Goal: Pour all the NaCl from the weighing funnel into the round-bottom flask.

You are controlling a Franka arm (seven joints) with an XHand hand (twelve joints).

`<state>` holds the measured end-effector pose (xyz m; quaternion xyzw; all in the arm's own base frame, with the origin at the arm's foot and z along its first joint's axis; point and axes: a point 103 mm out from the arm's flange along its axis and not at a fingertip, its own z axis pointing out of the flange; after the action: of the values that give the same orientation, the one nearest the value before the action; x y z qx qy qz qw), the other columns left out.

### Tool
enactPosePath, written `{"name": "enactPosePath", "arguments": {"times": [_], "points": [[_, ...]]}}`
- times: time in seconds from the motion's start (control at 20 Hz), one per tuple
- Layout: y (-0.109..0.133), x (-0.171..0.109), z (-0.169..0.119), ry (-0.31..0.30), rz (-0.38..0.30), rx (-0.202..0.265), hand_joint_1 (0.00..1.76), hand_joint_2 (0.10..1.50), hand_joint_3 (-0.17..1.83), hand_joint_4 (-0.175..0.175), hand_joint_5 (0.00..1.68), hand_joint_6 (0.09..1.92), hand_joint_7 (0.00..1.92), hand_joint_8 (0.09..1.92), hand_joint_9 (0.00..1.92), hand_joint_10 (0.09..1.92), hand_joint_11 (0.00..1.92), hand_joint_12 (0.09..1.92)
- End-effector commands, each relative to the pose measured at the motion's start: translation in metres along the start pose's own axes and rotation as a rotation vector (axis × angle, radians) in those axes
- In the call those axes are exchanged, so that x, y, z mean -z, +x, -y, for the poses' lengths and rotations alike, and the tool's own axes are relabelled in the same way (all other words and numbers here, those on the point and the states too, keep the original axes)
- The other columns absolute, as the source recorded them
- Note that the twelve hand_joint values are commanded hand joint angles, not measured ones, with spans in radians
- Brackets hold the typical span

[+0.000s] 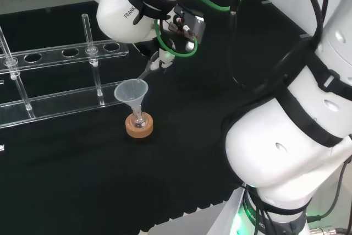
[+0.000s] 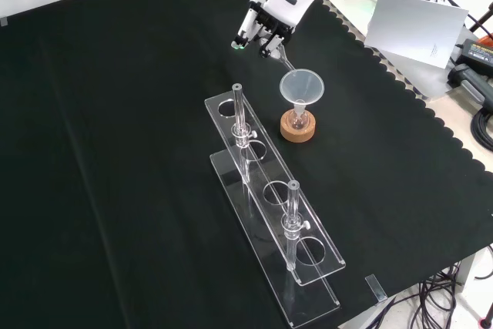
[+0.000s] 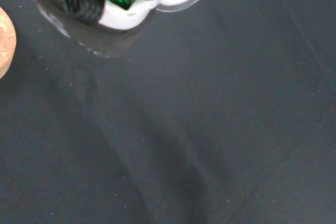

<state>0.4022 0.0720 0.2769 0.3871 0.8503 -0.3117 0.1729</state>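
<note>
weighing funnel [image 2: 283, 58] in hand [image 2: 262, 27], over flask funnel [image 2: 301, 86]

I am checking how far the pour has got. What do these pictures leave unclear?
- NaCl in the weighing funnel: clear and too small, front view.
- Contents of the round-bottom flask: the funnel stands over it, head view.
- Hand: fingers curled around the weighing funnel's end, hiding it, front view.
</note>
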Motion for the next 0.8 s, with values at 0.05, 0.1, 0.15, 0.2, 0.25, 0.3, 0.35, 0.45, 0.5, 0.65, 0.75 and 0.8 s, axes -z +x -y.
{"name": "enactPosePath", "arguments": {"times": [0.05,0.1,0.15,0.2,0.25,0.3,0.35,0.45,0.5,0.65,0.75,0.8], "points": [[-0.006,0.002,-0.006,0.024,0.029,0.007,1.14,0.71,0.44,0.175,1.54,0.09,1.68,0.09,1.09,0.16,0.0,1.41],[-0.007,0.003,-0.006,0.025,0.035,0.009,1.14,0.71,0.44,0.175,1.54,0.09,1.68,0.09,1.09,0.16,0.0,1.41],[-0.007,0.004,-0.007,0.028,0.041,0.01,1.13,0.71,0.44,0.175,1.54,0.09,1.68,0.09,1.09,0.16,0.0,1.41],[-0.008,0.004,-0.007,0.029,0.048,0.011,1.13,0.71,0.44,0.175,1.54,0.09,1.68,0.09,1.09,0.16,0.0,1.41],[-0.009,0.005,-0.007,0.033,0.051,0.01,1.13,0.71,0.44,0.175,1.54,0.09,1.68,0.09,1.09,0.16,0.0,1.41],[-0.009,0.006,-0.007,0.033,0.059,0.012,1.13,0.71,0.44,0.175,1.54,0.09,1.68,0.09,1.09,0.16,0.0,1.41],[-0.01,0.008,-0.007,0.037,0.058,0.009,1.13,0.71,0.44,0.175,1.54,0.09,1.68,0.09,1.09,0.16,0.0,1.41],[-0.01,0.011,-0.006,0.034,0.064,0.012,1.13,0.71,0.44,0.175,1.54,0.09,1.68,0.09,1.09,0.16,0.0,1.41],[-0.009,0.014,-0.004,0.031,0.065,0.016,1.13,0.71,0.44,0.175,1.54,0.09,1.68,0.09,1.09,0.16,0.0,1.41],[-0.008,0.017,-0.001,0.032,0.073,0.018,1.13,0.71,0.44,0.175,1.54,0.09,1.68,0.09,1.09,0.16,0.0,1.41],[-0.008,0.018,-0.001,0.036,0.081,0.022,1.13,0.71,0.44,0.175,1.54,0.09,1.68,0.09,1.09,0.16,0.0,1.41],[-0.008,0.019,-0.001,0.036,0.084,0.023,1.13,0.71,0.44,0.175,1.54,0.09,1.68,0.09,1.09,0.16,0.0,1.41]]}}
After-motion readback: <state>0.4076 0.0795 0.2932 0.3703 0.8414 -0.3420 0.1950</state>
